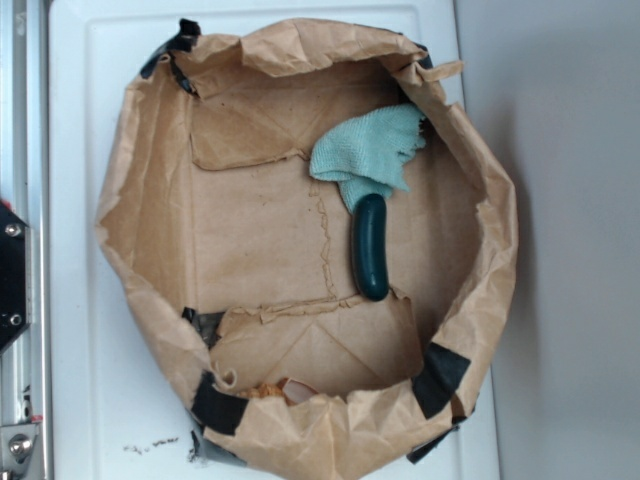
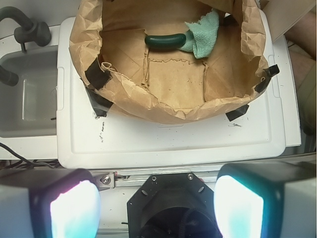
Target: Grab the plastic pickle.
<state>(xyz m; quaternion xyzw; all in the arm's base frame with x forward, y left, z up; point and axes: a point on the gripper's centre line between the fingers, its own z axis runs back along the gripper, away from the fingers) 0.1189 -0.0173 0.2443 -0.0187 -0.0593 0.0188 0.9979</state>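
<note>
**Pickle lying inside the paper-lined tub, end effector standing wide and empty**

The plastic pickle is lying flat on the brown paper floor of a crumpled paper bag that is forming an open, tub-like nest. In the exterior view it is sitting toward the right of the floor, lengthwise up and down the picture, its upper end lying just over the edge of a pale green cloth. In the wrist view the same pickle is lying crosswise toward the far side of the bag, its right end touching the cloth, and that tip is fully visible.

The end effector is showing only at the near edge of the wrist view: two blurred, glowing fingers are standing far apart, nothing between them, well short of the bag. Their lower parts are cut off by the frame. In the exterior view only a dark corner of robot hardware is showing at the left edge, too little to make out.

The bag is resting on a white table, its folded rim held by strips of black tape. The near wall of the bag is hiding part of the floor in the wrist view. Something orange is peeking over the rim at the bottom of the exterior view, too hidden to identify. A grey sink with a dark tap is sitting to the left, partly cropped
</note>
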